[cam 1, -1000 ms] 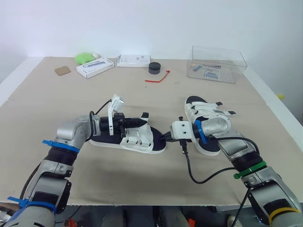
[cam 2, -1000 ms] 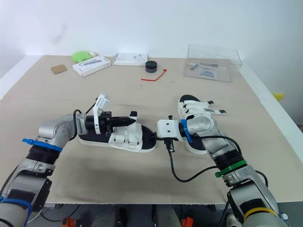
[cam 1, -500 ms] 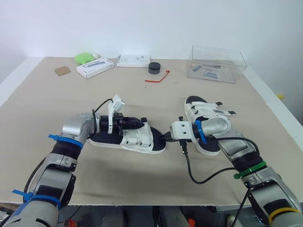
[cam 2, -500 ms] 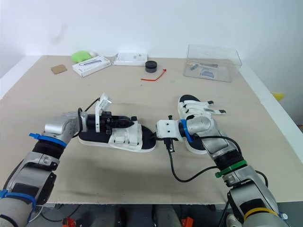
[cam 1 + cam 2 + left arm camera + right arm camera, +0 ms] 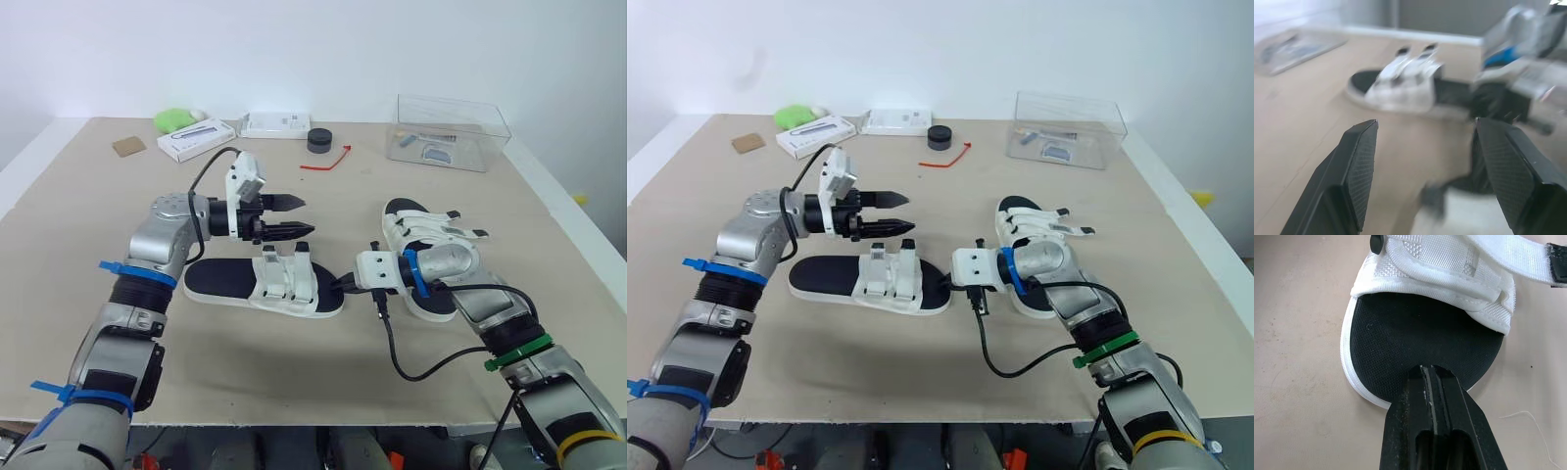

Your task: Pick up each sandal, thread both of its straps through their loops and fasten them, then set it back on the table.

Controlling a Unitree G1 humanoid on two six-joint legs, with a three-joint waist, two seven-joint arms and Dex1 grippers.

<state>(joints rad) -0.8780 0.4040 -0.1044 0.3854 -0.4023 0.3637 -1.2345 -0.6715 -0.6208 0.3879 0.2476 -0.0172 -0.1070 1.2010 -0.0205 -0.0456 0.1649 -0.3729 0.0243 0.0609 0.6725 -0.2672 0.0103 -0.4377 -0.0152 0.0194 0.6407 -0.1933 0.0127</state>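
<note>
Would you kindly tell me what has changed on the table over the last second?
The left gripper has lifted up and away from the straps of the near sandal and now hangs open above it, holding nothing. The near sandal, the right gripper shut at its toe end, and the far sandal have stayed put.

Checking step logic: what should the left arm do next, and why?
Probably lower the left gripper onto a strap of the near sandal: its jaws hang open above it, holding nothing, the strap ends stick up loose, and the right gripper rests shut on its toe.
</note>
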